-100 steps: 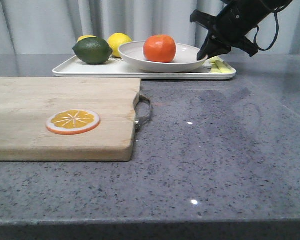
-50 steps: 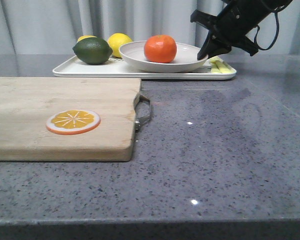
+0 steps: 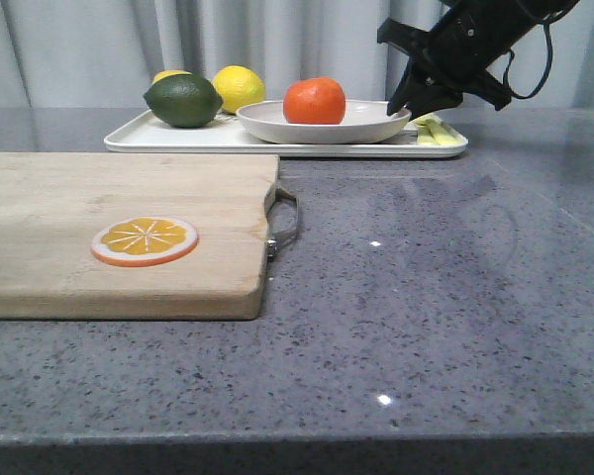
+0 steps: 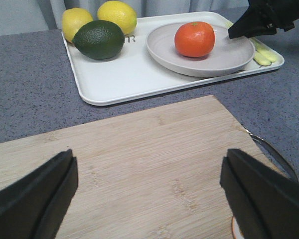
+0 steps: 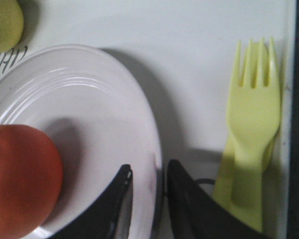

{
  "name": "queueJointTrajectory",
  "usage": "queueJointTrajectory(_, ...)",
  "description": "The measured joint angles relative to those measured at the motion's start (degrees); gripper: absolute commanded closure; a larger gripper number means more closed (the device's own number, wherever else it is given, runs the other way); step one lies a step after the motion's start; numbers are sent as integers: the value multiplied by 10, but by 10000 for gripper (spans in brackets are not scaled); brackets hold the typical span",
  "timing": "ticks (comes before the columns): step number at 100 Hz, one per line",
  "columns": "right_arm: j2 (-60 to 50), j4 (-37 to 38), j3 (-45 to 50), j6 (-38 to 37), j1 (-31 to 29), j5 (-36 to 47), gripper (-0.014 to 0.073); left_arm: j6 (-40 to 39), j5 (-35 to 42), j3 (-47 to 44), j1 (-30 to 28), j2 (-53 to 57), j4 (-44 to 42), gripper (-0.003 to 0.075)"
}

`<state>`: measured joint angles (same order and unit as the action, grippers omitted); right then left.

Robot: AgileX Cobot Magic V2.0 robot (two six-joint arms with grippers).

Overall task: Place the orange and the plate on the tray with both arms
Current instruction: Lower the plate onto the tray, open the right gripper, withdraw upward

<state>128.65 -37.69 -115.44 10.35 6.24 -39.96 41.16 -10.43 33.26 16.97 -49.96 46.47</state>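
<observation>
Right wrist view: right gripper (image 5: 147, 186) releases the plate (image 5: 104, 119) rim; orange (image 5: 20, 179) aboard, on tray (image 5: 189, 50); left gripper (image 4: 149, 184) gapes.

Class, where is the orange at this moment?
In the front view, the orange sits in the plate on the tray, far across the table, right of the dark green fruit.
</observation>
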Motion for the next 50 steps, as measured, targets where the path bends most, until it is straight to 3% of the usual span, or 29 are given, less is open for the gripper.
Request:
queueJointTrajectory(17, 0, 0, 0, 0, 0, 2, 280, 0, 0, 0, 0, 0, 0, 154)
queueJointTrajectory(36, -6, 0, 0, 0, -1, 6, 121, 0, 0, 0, 0, 0, 0, 154)
queueJointTrajectory(50, -32, 0, 0, 2, -10, 1, 102, 0, 0, 0, 0, 0, 0, 154)
